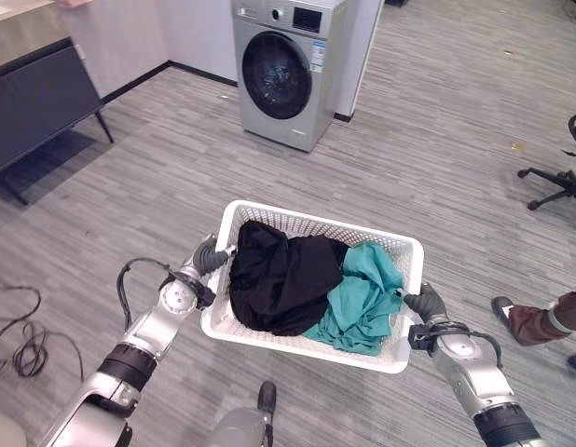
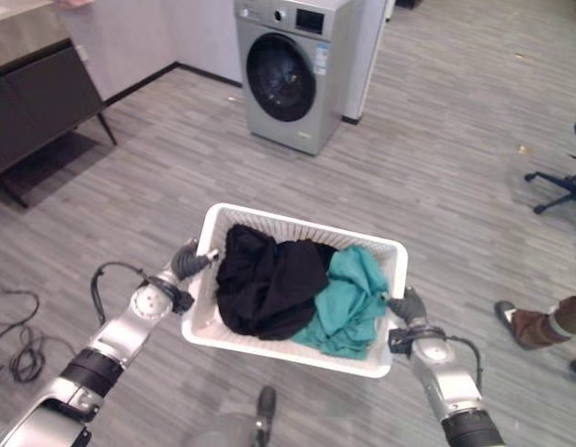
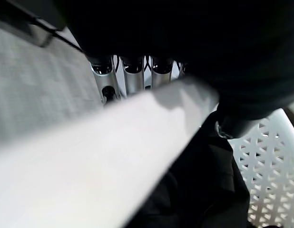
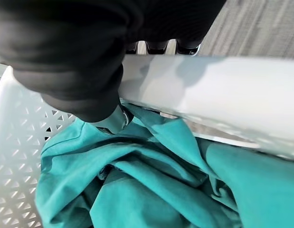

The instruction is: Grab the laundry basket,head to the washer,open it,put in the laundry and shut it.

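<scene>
Either side of the white perforated plastic laundry basket [image 1: 316, 222], we see silver-grey tubular arms with black bands, round silver wrist housings and thin black cable loops, the left hand [image 1: 209, 256] and right hand [image 1: 425, 303] under dark ribbed covers.

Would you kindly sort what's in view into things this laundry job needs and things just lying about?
Job:
laundry basket
black garment
teal garment
washer
left robot hand and right robot hand, each gripping the basket rim

Lying about:
dark cabinet
office chair
a person's leg
</scene>
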### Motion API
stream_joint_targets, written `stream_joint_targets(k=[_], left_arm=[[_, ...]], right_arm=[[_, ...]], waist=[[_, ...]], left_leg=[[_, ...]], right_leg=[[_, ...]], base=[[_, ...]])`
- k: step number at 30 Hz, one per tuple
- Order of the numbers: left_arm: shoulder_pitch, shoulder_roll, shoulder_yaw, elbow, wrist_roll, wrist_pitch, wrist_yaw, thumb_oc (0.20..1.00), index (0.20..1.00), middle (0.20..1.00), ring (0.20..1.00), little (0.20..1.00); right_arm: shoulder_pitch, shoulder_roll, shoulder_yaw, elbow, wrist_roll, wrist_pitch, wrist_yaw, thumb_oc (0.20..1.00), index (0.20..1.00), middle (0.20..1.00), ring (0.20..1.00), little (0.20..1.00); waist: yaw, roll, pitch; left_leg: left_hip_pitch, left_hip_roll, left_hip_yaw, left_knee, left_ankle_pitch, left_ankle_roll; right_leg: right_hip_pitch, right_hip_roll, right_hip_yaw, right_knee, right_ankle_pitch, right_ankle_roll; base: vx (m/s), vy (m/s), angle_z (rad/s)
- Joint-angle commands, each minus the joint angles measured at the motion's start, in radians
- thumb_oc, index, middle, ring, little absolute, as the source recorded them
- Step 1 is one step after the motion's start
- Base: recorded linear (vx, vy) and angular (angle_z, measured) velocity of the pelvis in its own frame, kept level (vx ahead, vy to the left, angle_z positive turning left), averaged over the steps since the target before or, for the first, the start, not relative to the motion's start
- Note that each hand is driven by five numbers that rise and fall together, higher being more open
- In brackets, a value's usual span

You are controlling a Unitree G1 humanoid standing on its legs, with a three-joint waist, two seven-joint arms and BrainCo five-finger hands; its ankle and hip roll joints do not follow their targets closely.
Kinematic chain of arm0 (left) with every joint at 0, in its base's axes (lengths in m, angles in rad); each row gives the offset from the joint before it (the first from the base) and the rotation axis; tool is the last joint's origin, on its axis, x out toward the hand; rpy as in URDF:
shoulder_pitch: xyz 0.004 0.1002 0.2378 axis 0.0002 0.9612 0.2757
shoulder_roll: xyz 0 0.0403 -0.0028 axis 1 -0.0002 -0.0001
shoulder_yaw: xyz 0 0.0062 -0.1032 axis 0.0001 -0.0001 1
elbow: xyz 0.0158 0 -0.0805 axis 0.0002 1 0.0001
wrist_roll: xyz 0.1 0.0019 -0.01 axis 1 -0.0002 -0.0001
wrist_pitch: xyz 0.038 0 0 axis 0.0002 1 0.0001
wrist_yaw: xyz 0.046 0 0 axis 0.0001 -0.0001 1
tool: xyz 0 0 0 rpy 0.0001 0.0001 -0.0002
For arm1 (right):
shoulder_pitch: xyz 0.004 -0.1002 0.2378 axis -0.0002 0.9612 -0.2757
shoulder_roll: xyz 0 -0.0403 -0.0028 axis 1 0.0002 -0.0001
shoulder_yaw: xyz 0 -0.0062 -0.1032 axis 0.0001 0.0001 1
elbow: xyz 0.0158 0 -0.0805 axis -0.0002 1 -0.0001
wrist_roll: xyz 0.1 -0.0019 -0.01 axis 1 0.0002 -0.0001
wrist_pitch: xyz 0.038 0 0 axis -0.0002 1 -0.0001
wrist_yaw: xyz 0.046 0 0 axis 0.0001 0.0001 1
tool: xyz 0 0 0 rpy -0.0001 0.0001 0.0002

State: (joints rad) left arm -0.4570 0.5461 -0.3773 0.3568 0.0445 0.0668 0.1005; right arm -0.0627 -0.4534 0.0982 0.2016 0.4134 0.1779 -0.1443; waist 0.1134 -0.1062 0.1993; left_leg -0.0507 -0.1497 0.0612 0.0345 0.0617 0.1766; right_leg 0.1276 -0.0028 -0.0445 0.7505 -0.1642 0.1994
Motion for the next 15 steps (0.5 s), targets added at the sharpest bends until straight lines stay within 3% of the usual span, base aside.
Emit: stream_joint_targets(k=[1, 2, 3, 5, 7, 8, 9, 10, 12, 15], left_arm=[[-0.102, 0.046, 0.0, -0.018, -0.021, -0.053, 0.042, 0.2, 0.2, 0.2, 0.2, 0.2], [-0.149, 0.04, -0.018, -0.02, -0.023, -0.048, 0.049, 0.2, 0.2, 0.2, 0.2, 0.2], [-0.166, 0.039, -0.028, -0.026, -0.029, -0.051, 0.047, 0.2, 0.2, 0.2, 0.2, 0.2], [-0.187, 0.037, -0.039, -0.035, -0.038, -0.057, 0.046, 0.2, 0.2, 0.2, 0.2, 0.2], [-0.18, 0.043, -0.037, -0.042, -0.046, -0.065, 0.039, 0.2, 0.2, 0.2, 0.2, 0.2], [-0.175, 0.044, -0.033, -0.042, -0.046, -0.065, 0.04, 0.2, 0.2, 0.2, 0.2, 0.2], [-0.174, 0.045, -0.033, -0.042, -0.046, -0.065, 0.04, 0.2, 0.2, 0.2, 0.2, 0.2], [-0.165, 0.042, -0.02, -0.048, -0.042, -0.071, 0.043, 0.2, 0.2, 0.2, 0.2, 0.2], [-0.163, 0.03, -0.014, -0.045, -0.031, -0.074, 0.046, 0.2, 0.2, 0.2, 0.2, 0.2], [-0.159, 0.022, -0.009, -0.039, -0.008, -0.075, 0.047, 0.2, 0.2, 0.2, 0.2, 0.2]], right_arm=[[-0.069, -0.016, 0.006, -0.128, 0.0, -0.113, 0.094, 0.2, 0.2, 0.2, 0.2, 0.2], [-0.071, -0.015, -0.004, -0.129, -0.007, -0.115, 0.086, 0.2, 0.2, 0.2, 0.2, 0.2], [-0.071, -0.02, -0.011, -0.131, -0.002, -0.117, 0.085, 0.2, 0.2, 0.2, 0.2, 0.2], [-0.075, -0.03, -0.016, -0.13, 0.005, -0.114, 0.086, 0.2, 0.2, 0.2, 0.2, 0.2], [-0.085, -0.047, -0.017, -0.132, 0.014, -0.115, 0.085, 0.2, 0.2, 0.2, 0.2, 0.2], [-0.087, -0.052, -0.019, -0.133, 0.019, -0.113, 0.082, 0.2, 0.2, 0.2, 0.2, 0.2], [-0.087, -0.052, -0.017, -0.132, 0.019, -0.113, 0.082, 0.2, 0.2, 0.2, 0.2, 0.2], [-0.09, -0.058, -0.013, -0.137, 0.027, -0.114, 0.081, 0.2, 0.2, 0.2, 0.2, 0.2], [-0.089, -0.054, -0.013, -0.142, 0.029, -0.116, 0.082, 0.2, 0.2, 0.2, 0.2, 0.2], [-0.082, -0.045, -0.019, -0.143, 0.037, -0.117, 0.082, 0.2, 0.2, 0.2, 0.2, 0.2]], waist=[[-0.019, 0.046, -0.102], [-0.047, 0.065, -0.092], [-0.057, 0.071, -0.091], [-0.079, 0.076, -0.084], [-0.091, 0.073, -0.083], [-0.095, 0.064, -0.081], [-0.095, 0.068, -0.08], [-0.106, 0.062, -0.072], [-0.121, 0.062, -0.062], [-0.142, 0.074, -0.056]], left_leg=[[-0.052, 0.139, 0.016, 0.073, -0.051, -0.111], [0.005, 0.15, 0.015, 0.062, -0.074, -0.108], [0.028, 0.15, 0.008, 0.054, -0.085, -0.114], [0.078, 0.148, -0.014, 0.044, -0.114, -0.123], [0.115, 0.153, -0.026, 0.04, -0.141, -0.142], [0.131, 0.147, -0.035, 0.039, -0.157, -0.148], [0.136, 0.152, -0.035, 0.038, -0.16, -0.15], [0.182, 0.147, -0.051, 0.028, -0.194, -0.158], [0.221, 0.147, -0.069, 0.027, -0.223, -0.163], [0.287, 0.159, -0.085, 0.023, -0.269, -0.167]], right_leg=[[-0.049, -0.06, -0.044, -0.044, 0.286, 0.011], [-0.132, -0.126, -0.134, 0.016, 0.239, -0.008], [-0.153, -0.158, -0.177, -0.02, 0.206, -0.024], [-0.186, -0.186, -0.224, -0.141, 0.135, -0.063], [-0.203, -0.185, -0.24, -0.343, 0.107, -0.077], [-0.219, -0.187, -0.225, -0.439, 0.114, -0.074], [-0.208, -0.18, -0.227, -0.453, 0.118, -0.074], [-0.235, -0.161, -0.175, -0.648, 0.171, -0.05], [-0.292, -0.157, -0.11, -0.745, 0.22, -0.019], [-0.35, -0.152, -0.073, -0.81, 0.253, 0.009]], base=[[0.39, 0.162, 0.2], [0.43, 0.125, 0.45], [0.44, 0.076, 0.69], [0.34, -0.036, 0.72], [0.32, -0.142, 0.41], [0.22, -0.133, 0.42], [0.33, -0.177, 0.36], [0.35, -0.153, 0.35], [0.34, -0.132, 0.3], [0.42, -0.139, 0.16]])
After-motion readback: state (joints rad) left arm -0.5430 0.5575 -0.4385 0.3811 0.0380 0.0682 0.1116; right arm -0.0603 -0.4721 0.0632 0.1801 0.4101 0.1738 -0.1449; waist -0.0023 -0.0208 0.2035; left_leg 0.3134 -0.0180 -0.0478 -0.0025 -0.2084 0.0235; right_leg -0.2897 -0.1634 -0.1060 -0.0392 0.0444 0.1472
